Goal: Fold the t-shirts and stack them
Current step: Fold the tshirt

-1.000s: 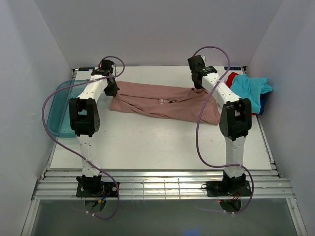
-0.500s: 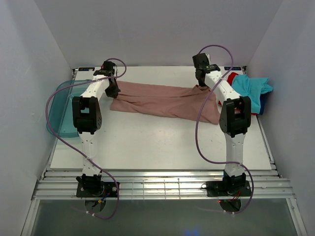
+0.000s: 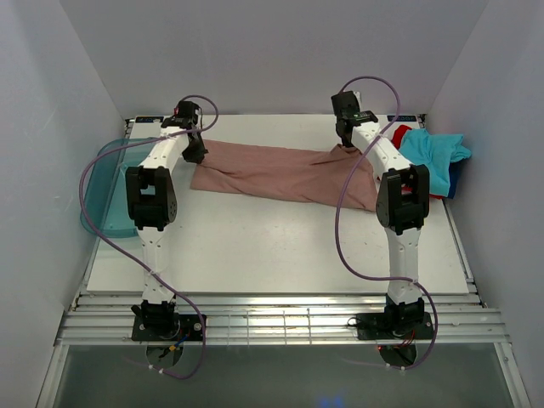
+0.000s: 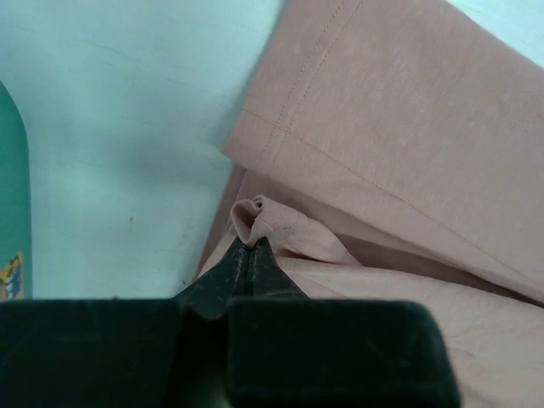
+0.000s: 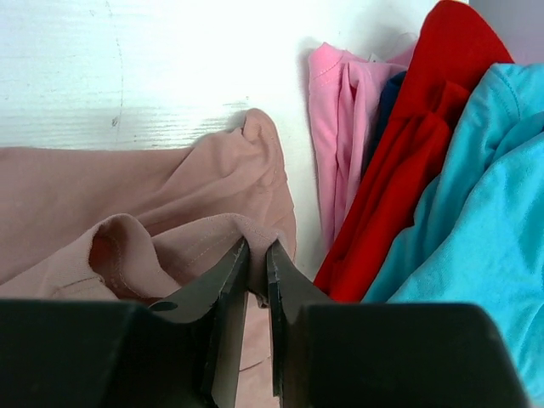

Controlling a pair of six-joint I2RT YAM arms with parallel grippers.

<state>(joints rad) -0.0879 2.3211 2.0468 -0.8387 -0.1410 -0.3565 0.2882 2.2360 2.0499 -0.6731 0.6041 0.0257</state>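
A dusty-pink t-shirt (image 3: 285,174) lies stretched across the back of the table, folded over lengthwise. My left gripper (image 3: 195,155) is shut on a pinch of its cloth at the left end; the left wrist view shows the hem fold (image 4: 272,223) bunched at the closed gripper (image 4: 246,246). My right gripper (image 3: 347,146) is shut on a ridge of the same dusty-pink t-shirt (image 5: 170,204) at its right end, seen gripped between the fingers of the gripper (image 5: 257,248). More t-shirts lie heaped at the far right: turquoise (image 3: 433,155), red (image 5: 416,144), pink (image 5: 340,127).
A translucent teal tray (image 3: 102,191) sits at the table's left edge. The white enclosure walls stand close behind and beside the table (image 3: 280,246). Purple cables (image 3: 340,229) loop from both arms over the near half.
Both grippers have moved only a little, with the pink shirt already folded over; the chest print no longer shows. Both grips hold.
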